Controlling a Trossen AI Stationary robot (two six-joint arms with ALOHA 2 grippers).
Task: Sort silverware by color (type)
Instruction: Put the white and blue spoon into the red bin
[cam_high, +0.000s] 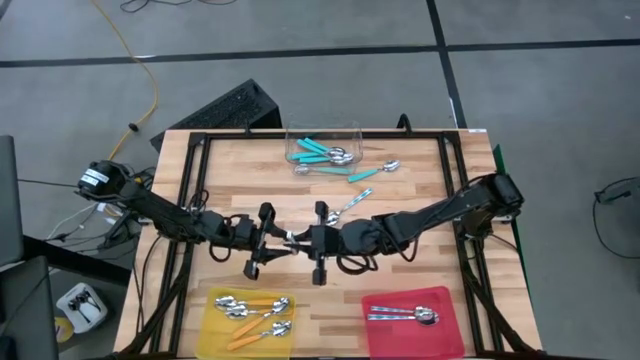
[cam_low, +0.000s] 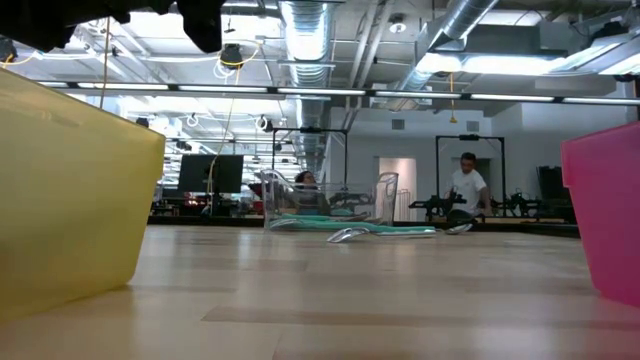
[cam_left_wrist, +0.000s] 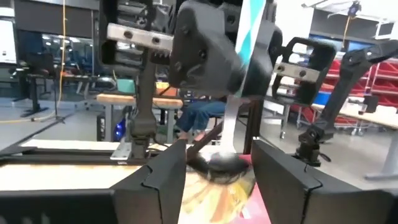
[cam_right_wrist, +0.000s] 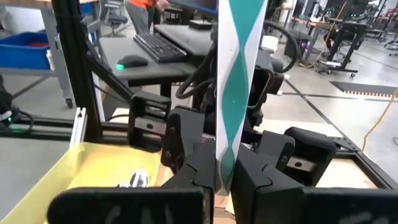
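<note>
My two grippers meet over the middle of the table. My right gripper (cam_high: 310, 240) (cam_right_wrist: 224, 177) is shut on a spoon with a teal and white handle (cam_right_wrist: 231, 74). My left gripper (cam_high: 282, 240) (cam_left_wrist: 219, 183) faces it, open; its fingers stand on either side of the spoon's metal bowl (cam_left_wrist: 221, 165), and I cannot tell whether they touch it. Other teal spoons lie in and beside the clear tub (cam_high: 322, 148). Orange-handled spoons (cam_high: 255, 312) lie in the yellow tray, silver spoons (cam_high: 405, 315) in the red one. My right gripper pinches the teal spoon's handle (cam_right_wrist: 225, 146) between its two fingers. They come level from the table's right side and lie across the handle. The spoon is lifted clear and roughly upright: handle end up, bowl (cam_left_wrist: 221, 165) hanging down toward my left gripper.
The yellow tray (cam_high: 215, 335) sits at the near left and the red tray (cam_high: 440, 335) at the near right. A teal spoon (cam_high: 362, 176), a spoon (cam_high: 390, 166) and a silver spoon (cam_high: 350, 207) lie loose on the wood. People sit beyond the far edge (cam_low: 468, 185).
</note>
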